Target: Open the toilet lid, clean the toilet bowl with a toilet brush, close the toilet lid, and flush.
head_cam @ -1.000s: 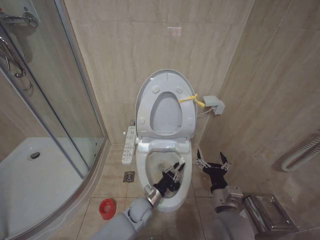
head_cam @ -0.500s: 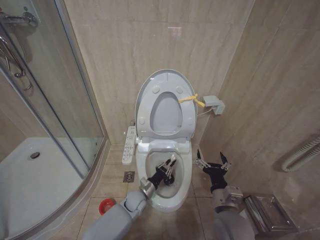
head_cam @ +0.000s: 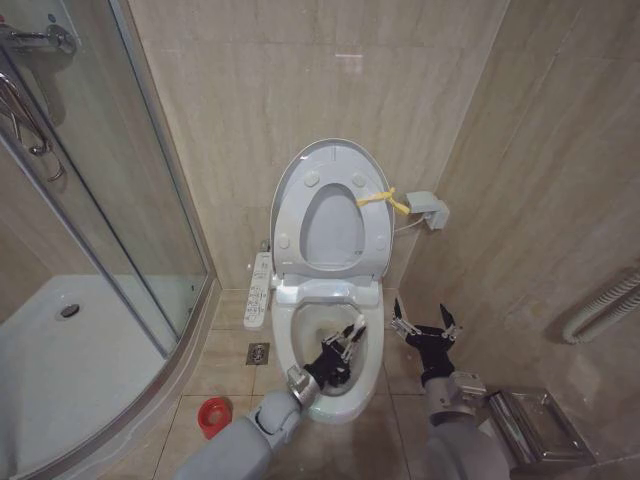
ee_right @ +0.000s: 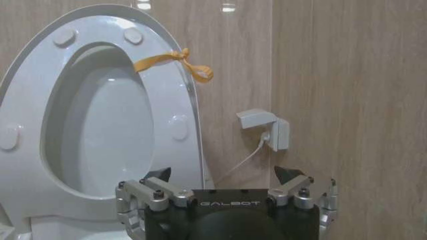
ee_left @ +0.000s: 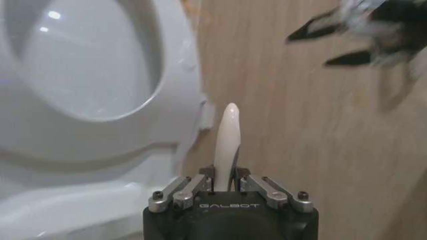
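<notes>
- With the toilet lid [head_cam: 330,205] up against the wall, scrubbing step looks underway.
- Left gripper [head_cam: 342,351] down inside the toilet bowl [head_cam: 372,368], clamped tight on the toilet brush [ee_left: 225,145], white handle poking up out of the jaws toward the raised seat.
- Bristle end visible below, so scrubbing means pushing down into the basin.
- Right gripper [head_cam: 424,325] spread wide, empty, idling just right of the bowl.
- Red cup holder [head_cam: 213,417] on the floor, left.

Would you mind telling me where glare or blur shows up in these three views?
Head view: a soft light reflection on the wall tiles above the raised toilet lid. Left wrist view: the right gripper is smeared by blur at the far corner, while the toilet brush handle stays sharp. Right wrist view: bright ceiling-light spots glare on the wall above the lid.
</notes>
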{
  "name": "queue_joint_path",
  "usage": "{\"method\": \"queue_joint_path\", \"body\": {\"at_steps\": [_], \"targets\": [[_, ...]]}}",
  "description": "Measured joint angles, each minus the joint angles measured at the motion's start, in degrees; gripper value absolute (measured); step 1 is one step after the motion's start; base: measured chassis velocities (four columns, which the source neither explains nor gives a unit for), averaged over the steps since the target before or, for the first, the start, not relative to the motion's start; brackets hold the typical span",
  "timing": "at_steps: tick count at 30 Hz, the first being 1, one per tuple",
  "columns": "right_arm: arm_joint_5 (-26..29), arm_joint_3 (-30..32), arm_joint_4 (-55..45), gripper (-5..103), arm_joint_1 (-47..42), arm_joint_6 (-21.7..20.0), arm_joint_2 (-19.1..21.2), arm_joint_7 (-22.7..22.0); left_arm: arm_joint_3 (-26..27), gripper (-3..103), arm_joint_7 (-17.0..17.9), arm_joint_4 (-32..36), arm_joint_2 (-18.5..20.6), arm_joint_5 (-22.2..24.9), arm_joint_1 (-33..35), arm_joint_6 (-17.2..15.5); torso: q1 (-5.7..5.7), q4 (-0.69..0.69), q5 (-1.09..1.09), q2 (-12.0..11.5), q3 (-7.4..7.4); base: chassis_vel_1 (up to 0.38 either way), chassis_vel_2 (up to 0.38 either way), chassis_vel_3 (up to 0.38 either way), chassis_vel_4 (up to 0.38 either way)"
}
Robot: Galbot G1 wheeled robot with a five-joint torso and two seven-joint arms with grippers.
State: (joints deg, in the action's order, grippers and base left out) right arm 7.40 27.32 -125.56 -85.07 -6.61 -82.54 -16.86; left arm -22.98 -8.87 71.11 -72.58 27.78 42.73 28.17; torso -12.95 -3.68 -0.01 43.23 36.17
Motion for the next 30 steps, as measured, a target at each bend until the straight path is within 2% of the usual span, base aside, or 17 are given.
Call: {"method": "queue_joint_path", "body": {"at_steps": [4, 13, 18, 26, 30], "targets": [[0.0, 0.0, 0.0, 100, 0.0, 0.0, 0.0, 0.0, 1.5, 18, 1.0, -1.1, 0.2, -1.5, -0.9, 0.1, -0.01, 0.02, -0.01, 0.0, 0.01, 0.0, 0.0, 0.0, 0.0], [0.0, 0.0, 0.0, 100, 0.0, 0.0, 0.0, 0.0, 0.7, 18, 0.7, 7.5, 0.5, -1.2, -0.3, 0.8, 0.0, 0.0, 0.0, 0.0, 0.01, 0.0, 0.0, 0.0, 0.0], [0.0, 0.0, 0.0, 100, 0.0, 0.0, 0.0, 0.0, 0.1, 18, -0.1, 4.4, -0.4, -3.5, 1.0, 2.0, 0.0, 0.02, 0.01, 0.0, 0.01, 0.0, 0.0, 0.0, 0.0], [0.0, 0.0, 0.0, 100, 0.0, 0.0, 0.0, 0.0, 1.5, 18, -0.9, -0.3, 0.0, -2.5, -0.5, 2.1, 0.0, 0.01, 0.01, 0.0, 0.01, 0.0, 0.0, 0.0, 0.0], [0.0, 0.0, 0.0, 100, 0.0, 0.0, 0.0, 0.0, 2.4, 18, -0.8, 0.3, 0.6, -2.3, -1.5, 1.7, -0.01, 0.01, 0.01, 0.0, 0.01, 0.0, 0.0, 0.0, 0.0]]}}
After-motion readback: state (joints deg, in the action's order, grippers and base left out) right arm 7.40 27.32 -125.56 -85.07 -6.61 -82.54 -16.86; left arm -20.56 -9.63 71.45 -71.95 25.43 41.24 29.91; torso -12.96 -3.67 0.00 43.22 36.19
